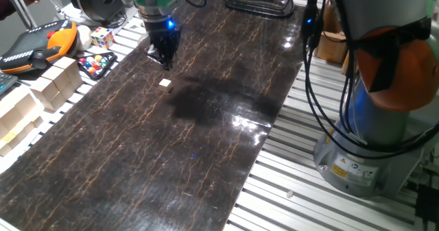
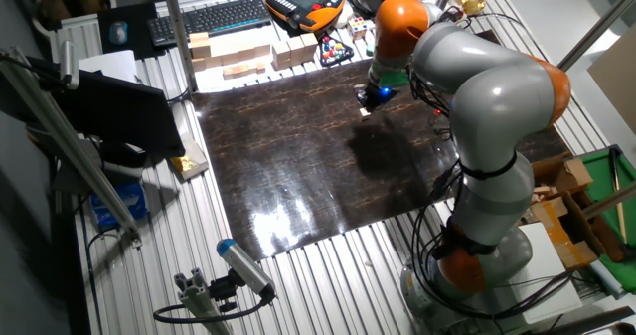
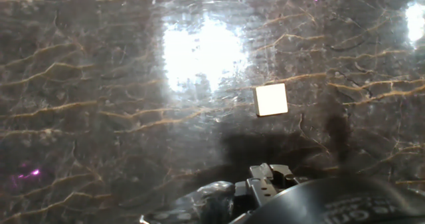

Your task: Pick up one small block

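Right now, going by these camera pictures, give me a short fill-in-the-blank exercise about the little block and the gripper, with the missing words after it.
1. The small block lies on the dark ____ -patterned mat.
2. The gripper hangs ____ the mat, not touching the block.
3. The gripper holds ____.
4. The number of small blocks lying on the mat is ____.

Missing words: marble; above; nothing; one

I see dim room light | white glare on glossy worktop (image 1: 206, 142) | hand view hazy, blown-out patch | soft shadow mid-worktop | blue glow at end effector (image 1: 163, 58)
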Robot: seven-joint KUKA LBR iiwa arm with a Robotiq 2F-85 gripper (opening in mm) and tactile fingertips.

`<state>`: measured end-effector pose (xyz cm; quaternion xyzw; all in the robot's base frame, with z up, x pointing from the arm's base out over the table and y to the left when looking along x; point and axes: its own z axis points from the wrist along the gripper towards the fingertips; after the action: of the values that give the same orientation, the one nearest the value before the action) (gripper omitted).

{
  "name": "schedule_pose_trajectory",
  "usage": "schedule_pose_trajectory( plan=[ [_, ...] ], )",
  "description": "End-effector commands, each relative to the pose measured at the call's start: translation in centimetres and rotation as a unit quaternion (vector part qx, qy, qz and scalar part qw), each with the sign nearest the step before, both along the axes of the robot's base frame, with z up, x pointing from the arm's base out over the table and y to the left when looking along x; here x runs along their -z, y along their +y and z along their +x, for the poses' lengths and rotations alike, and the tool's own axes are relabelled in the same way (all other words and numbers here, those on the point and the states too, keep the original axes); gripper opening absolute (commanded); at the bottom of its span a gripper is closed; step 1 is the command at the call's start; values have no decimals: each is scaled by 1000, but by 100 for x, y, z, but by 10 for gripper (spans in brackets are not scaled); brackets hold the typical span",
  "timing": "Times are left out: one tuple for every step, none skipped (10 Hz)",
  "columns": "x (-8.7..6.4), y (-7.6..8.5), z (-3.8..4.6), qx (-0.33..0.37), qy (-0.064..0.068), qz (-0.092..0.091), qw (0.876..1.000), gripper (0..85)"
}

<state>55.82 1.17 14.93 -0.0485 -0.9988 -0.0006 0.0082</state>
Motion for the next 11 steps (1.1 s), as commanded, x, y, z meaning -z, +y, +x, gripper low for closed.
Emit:
schedule_pose_trajectory(
  plan=[
    [22, -6, 14, -2, -1, 1, 1000, 7],
    [48, -13, 34, -5, -2, 1, 1000, 7],
    [65, -20, 58, -9, -3, 5, 1000, 7],
    [59, -22, 100, -12, 0, 8, 1000, 7],
    [51, -21, 137, -16, 3, 6, 1000, 7],
    [55, -21, 148, -16, 2, 5, 1000, 7],
    [55, -21, 148, -17, -1, 5, 1000, 7],
    [55, -21, 148, -20, -2, 8, 1000, 7],
    [55, -21, 148, -23, -2, 3, 1000, 7],
    [55, -21, 148, -30, -5, -1, 1000, 7],
    [55, -21, 148, -39, -6, 1, 999, 7]
  ],
)
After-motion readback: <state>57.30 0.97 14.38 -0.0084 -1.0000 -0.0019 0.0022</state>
